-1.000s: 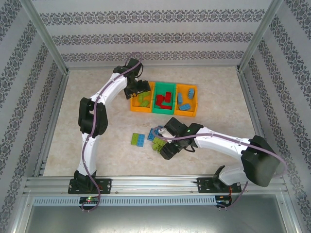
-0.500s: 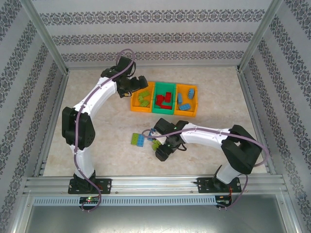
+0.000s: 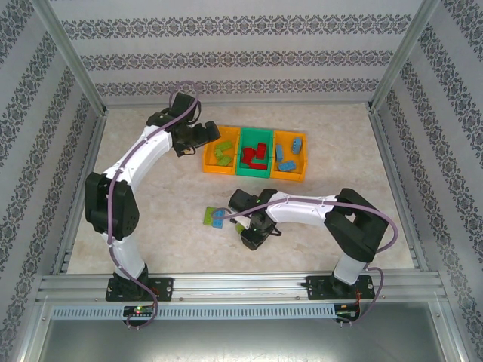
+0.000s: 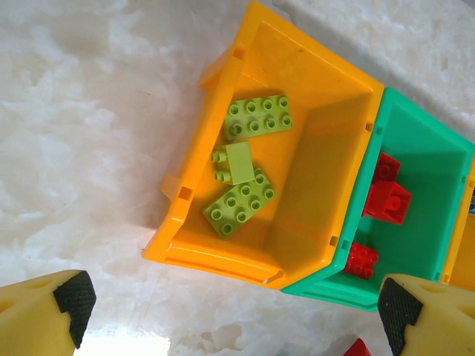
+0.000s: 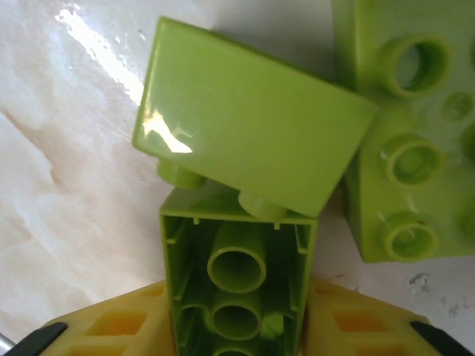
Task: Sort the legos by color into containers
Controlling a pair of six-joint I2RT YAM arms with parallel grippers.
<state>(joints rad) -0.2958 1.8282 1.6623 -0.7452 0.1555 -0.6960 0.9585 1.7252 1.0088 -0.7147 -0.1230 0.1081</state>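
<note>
My right gripper [image 3: 252, 235] is low over the loose legos [image 3: 215, 217] in the middle of the table. In the right wrist view it [image 5: 237, 330] is shut on an upside-down lime green lego [image 5: 237, 259], yellow fingers [image 5: 111, 326] pressed on both of its sides. A second lime lego [image 5: 245, 122] leans on it and a third [image 5: 415, 148] lies to the right. My left gripper [image 3: 198, 136] hangs open just left of the containers. Its pads [image 4: 70, 297] are wide apart with nothing held between. The left orange container [image 4: 193, 248] holds three lime legos [image 4: 239, 204].
The green middle container [image 3: 256, 172] holds red legos [image 4: 386, 196] and the right orange container [image 3: 290, 176] holds blue ones [image 3: 285, 157]. A lime and blue lego pair [image 3: 213, 217] lies left of my right gripper. Metal frame rails edge the table.
My left gripper has pulled back leftward off the orange container and opened wide. My right gripper has lowered onto the loose legos and closed on a lime one.
</note>
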